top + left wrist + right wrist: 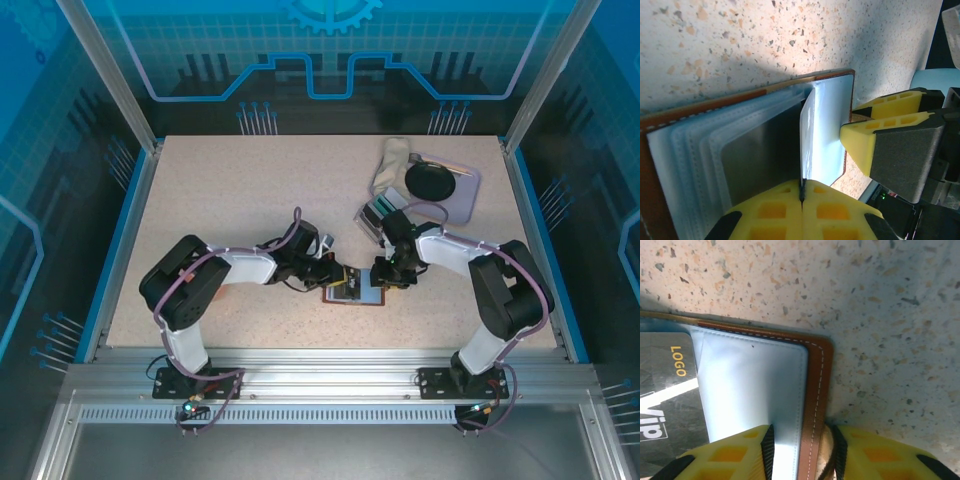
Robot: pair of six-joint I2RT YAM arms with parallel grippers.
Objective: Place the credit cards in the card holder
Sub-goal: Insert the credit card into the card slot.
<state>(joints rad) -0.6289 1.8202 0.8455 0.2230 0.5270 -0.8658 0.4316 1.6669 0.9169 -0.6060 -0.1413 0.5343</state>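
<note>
A speckled beige table [230, 200] stands inside blue-lit panel walls [60, 150]. At upper right, a grey-rimmed tray [466, 213] holds a black disc [432, 180], with a pale cloth [393, 155] at its upper left edge. The credit cards [377, 212] lie at its lower left corner. The brown card holder [355, 293] lies open at lower centre, a dark grey card [665, 390] among its pockets. The left gripper [802, 189] is pinched tight on a clear sleeve [810, 135]. The right gripper [802, 442] straddles the holder's edge, jaws partly apart; whether it grips, I cannot tell.
</note>
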